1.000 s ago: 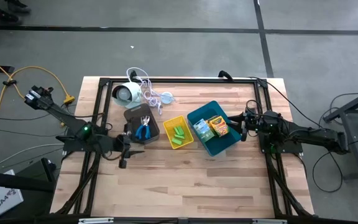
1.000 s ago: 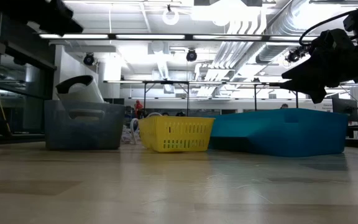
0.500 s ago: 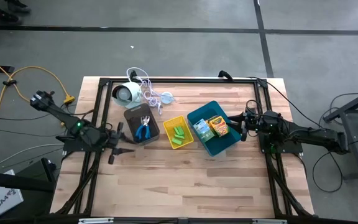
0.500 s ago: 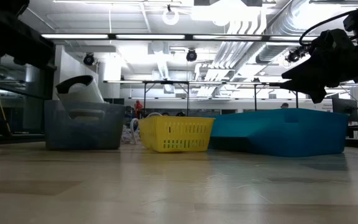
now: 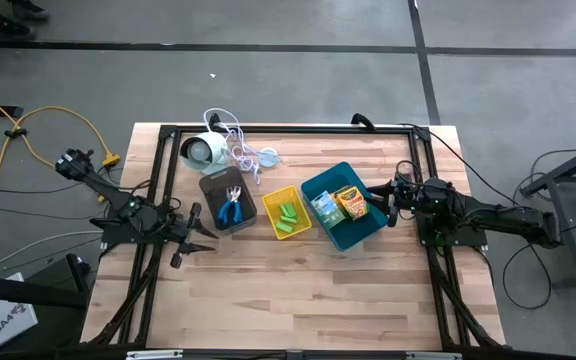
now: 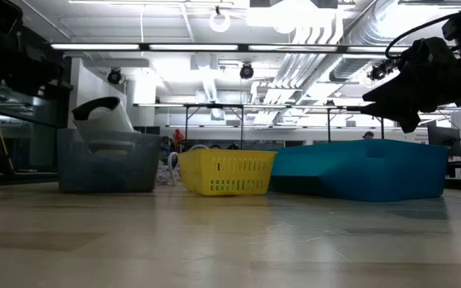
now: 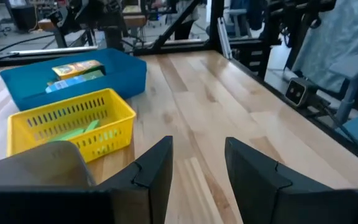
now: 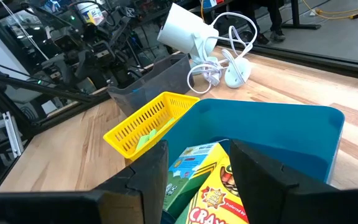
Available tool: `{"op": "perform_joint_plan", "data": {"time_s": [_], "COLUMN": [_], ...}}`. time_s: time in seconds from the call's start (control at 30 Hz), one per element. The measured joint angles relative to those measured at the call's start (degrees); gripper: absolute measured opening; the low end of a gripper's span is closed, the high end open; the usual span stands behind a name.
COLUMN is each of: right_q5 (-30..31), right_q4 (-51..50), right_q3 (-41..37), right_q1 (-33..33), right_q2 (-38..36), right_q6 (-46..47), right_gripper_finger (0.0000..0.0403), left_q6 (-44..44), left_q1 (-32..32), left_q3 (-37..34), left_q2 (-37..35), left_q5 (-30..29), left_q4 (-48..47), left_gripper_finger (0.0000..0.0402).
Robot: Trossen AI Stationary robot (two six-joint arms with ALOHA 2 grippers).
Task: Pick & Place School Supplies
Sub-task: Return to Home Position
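While the left pincer (image 5: 198,233) gapes empty over the desk (image 5: 318,300), the green erasers (image 5: 288,215) lie nearby in the yellow bin (image 5: 302,207) — bright, stubby blocks; the right pincer (image 5: 393,204), apart too, hangs at the blue tray's (image 5: 353,233) edge.

Pale wood-grain desk (image 5: 298,290); smoky grey tray (image 5: 208,185) with blue-handled tools (image 5: 231,210); yellow slotted tray (image 5: 267,212) with bright-green blocks (image 5: 288,216); teal-blue tray (image 5: 368,228) with green printed pack (image 5: 324,207) and yellow-orange printed pack (image 5: 351,203); white round device (image 5: 200,150), white cord (image 5: 243,150).
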Motion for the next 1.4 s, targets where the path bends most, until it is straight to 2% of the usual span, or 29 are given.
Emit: {"op": "perform_joint_plan", "data": {"time_s": [0.5,0.9,1.2,1.4], "right_q5": [0.0,0.0,0.0,0.0], "right_q4": [0.0,0.0,0.0,0.0], "right_q3": [0.0,0.0,0.0,0.0], "right_q1": [0.0,0.0,0.0,0.0], "right_q2": [0.0,0.0,0.0,0.0], "right_q6": [0.0,0.0,0.0,0.0], "right_gripper_finger": [0.0161,0.0161,0.0161,0.0161], "left_q6": [2.1,6.8,6.9,6.9], "left_q1": [-3.1,-3.2,-3.2,-3.2], "left_q3": [-1.2,-2.4,-2.5,-2.5], "left_q2": [-0.2,-0.1,0.3,0.4], "left_q5": [0.1,0.9,1.0,4.3], "left_q4": [0.8,1.4,1.5,1.4], "left_gripper_finger": [0.0141,0.0141,0.0141,0.0141]}}
